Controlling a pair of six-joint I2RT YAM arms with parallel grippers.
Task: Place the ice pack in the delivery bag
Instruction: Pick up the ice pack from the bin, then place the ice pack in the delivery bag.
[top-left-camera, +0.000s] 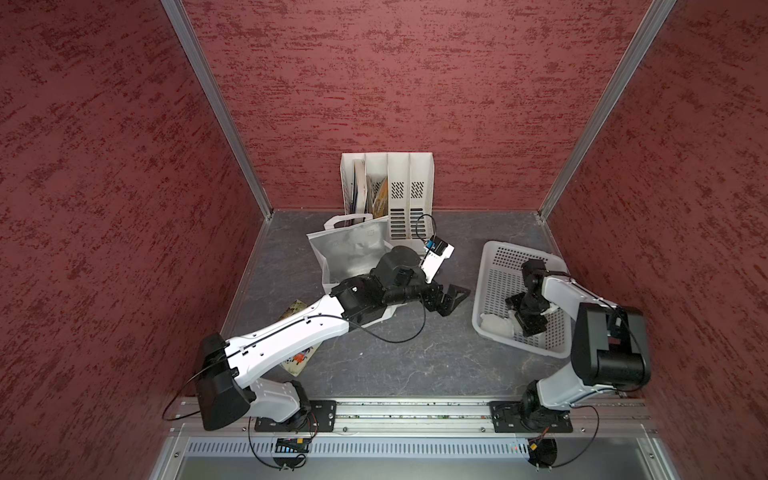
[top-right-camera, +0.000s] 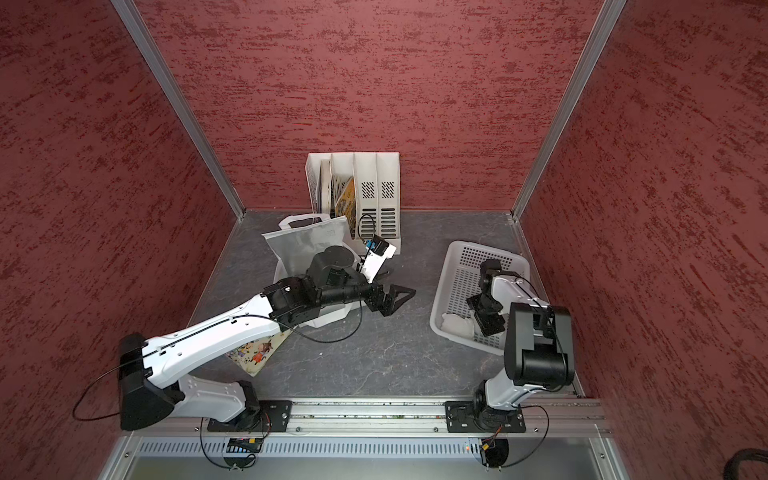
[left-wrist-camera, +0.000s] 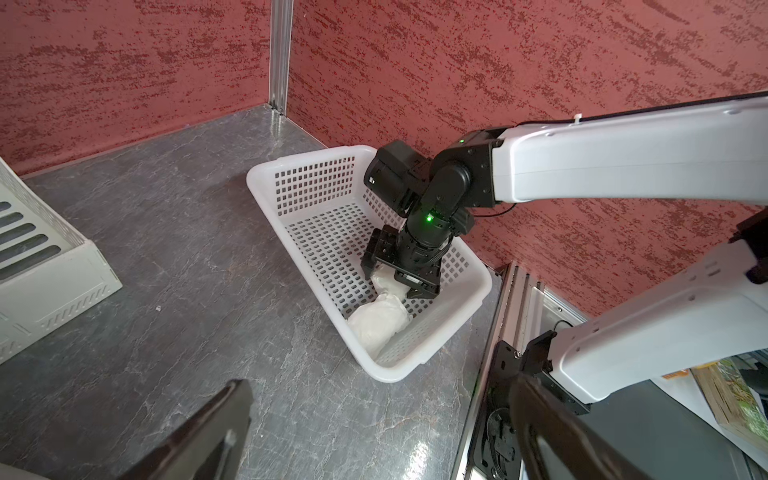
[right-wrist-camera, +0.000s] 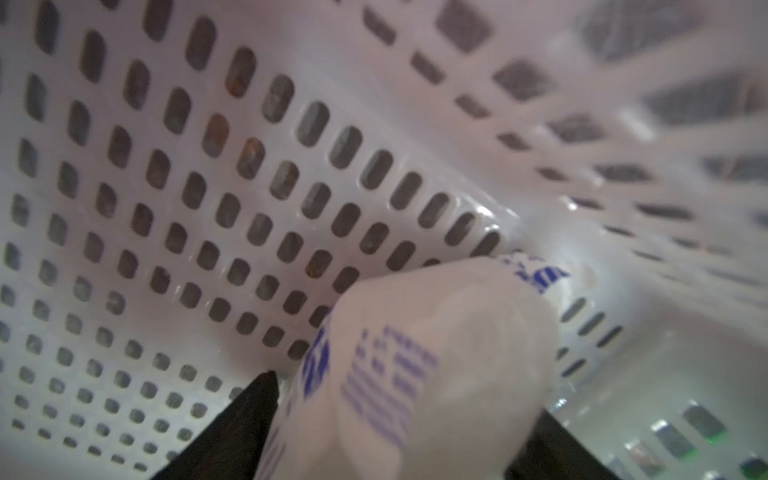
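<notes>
The ice pack (top-left-camera: 496, 326) (top-right-camera: 457, 324) is a soft white pouch with blue print, lying in the near corner of the white perforated basket (top-left-camera: 490, 257) (top-right-camera: 453, 253). My right gripper (top-left-camera: 519, 322) (left-wrist-camera: 390, 286) reaches down into the basket, and its black fingers are closing on both sides of one end of the pack (right-wrist-camera: 436, 353). The delivery bag (top-left-camera: 353, 249) (top-right-camera: 303, 245) stands at the back left, its silver lining showing, partly hidden by my left arm. To the right of the bag, my left gripper (top-left-camera: 453, 303) (left-wrist-camera: 382, 386) hovers open above the table, holding nothing.
A white slotted file rack (top-left-camera: 399, 187) with books stands against the back wall behind the bag. Under my left arm a picture book (top-right-camera: 253, 353) lies flat on the grey table. Red walls close in three sides.
</notes>
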